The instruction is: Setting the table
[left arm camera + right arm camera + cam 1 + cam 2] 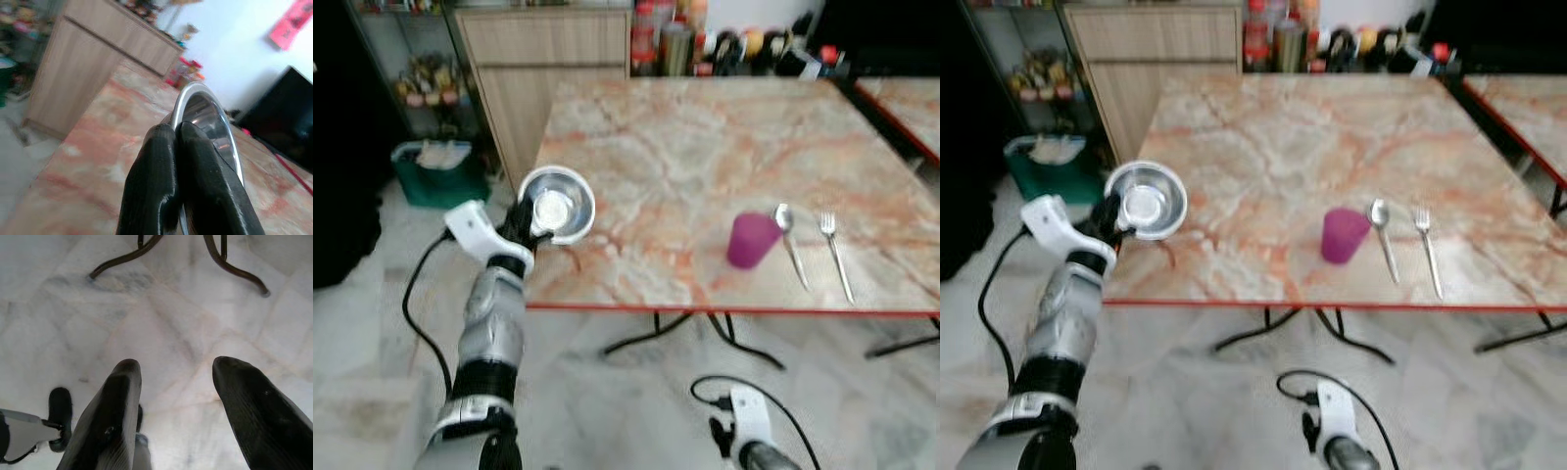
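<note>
My left gripper (527, 217) is shut on the rim of a shiny steel bowl (558, 204), holding it tilted over the near left corner of the marble table (705, 147). The left wrist view shows the two black fingers (195, 181) pinched on the bowl's rim (203, 105). On the table's near right stand a purple cup (751, 240), a spoon (790, 243) and a fork (835, 253), side by side. My right gripper (176, 396) hangs low over the floor, open and empty.
A wooden cabinet (543, 69) stands beyond the table's left side, with a green basket (438, 171) on the floor beside it. Bottles and jars (724, 44) line the far edge. A second table (906, 103) is at the right. Black table legs (695, 333) cross the floor underneath.
</note>
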Motion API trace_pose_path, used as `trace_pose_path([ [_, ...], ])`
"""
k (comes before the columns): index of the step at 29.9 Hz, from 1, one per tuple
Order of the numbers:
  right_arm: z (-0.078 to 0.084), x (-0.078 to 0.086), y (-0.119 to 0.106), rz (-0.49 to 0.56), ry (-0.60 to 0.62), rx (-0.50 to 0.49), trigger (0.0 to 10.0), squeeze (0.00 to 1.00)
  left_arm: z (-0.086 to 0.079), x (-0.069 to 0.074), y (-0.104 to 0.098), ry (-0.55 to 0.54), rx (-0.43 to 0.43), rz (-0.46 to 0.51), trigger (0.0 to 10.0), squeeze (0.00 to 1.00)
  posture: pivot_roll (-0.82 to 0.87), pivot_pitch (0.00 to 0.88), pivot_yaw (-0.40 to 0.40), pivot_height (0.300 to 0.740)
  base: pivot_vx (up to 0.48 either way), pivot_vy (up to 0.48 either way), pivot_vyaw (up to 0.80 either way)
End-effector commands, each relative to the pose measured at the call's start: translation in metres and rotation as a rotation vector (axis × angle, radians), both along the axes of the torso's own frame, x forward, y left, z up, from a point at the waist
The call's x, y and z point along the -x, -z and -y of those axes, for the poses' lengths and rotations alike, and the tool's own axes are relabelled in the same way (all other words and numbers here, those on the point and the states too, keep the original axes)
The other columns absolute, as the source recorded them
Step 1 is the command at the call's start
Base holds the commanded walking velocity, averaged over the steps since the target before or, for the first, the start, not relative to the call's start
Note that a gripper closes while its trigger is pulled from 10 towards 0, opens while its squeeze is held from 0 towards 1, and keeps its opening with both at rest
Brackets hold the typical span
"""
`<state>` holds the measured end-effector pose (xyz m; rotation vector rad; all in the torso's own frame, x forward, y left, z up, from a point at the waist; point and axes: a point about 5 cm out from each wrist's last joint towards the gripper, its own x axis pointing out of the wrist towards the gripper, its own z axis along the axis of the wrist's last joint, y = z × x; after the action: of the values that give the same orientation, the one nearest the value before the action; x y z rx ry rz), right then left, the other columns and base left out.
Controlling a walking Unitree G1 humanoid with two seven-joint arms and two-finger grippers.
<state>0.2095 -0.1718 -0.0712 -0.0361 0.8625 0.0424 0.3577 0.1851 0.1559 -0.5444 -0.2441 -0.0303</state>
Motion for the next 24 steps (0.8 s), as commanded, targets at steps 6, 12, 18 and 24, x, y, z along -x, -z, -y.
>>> trace_pose_path([
  [6, -0.0045, 0.0031, 0.0022, -0.011, -0.003, -0.015, 10.0, 0.00, -0.0031, 0.0020, -0.0014, -0.024, -0.003, 0.015, 10.0, 0.00, 0.11, 0.068, -0.026, 0.740, 0.000, -0.398, 0.00],
  [12, -0.0047, 0.0028, 0.0020, -0.011, -0.006, -0.014, 10.0, 0.00, -0.0044, 0.0023, -0.0012, -0.032, -0.002, 0.012, 10.0, 0.00, 0.11, 0.070, -0.026, 0.740, 0.000, -0.396, 0.00],
  [18, -0.0047, 0.0023, 0.0017, -0.009, -0.014, -0.006, 10.0, 0.00, -0.0051, 0.0025, -0.0016, -0.038, 0.001, 0.014, 10.0, 0.00, 0.11, 0.072, -0.027, 0.740, 0.000, -0.395, 0.00],
  [24, -0.0058, 0.0025, 0.0017, -0.004, -0.030, 0.001, 10.0, 0.00, -0.0051, 0.0035, -0.0004, -0.040, 0.000, 0.010, 10.0, 0.00, 0.11, 0.073, -0.025, 0.740, 0.000, -0.393, 0.32],
])
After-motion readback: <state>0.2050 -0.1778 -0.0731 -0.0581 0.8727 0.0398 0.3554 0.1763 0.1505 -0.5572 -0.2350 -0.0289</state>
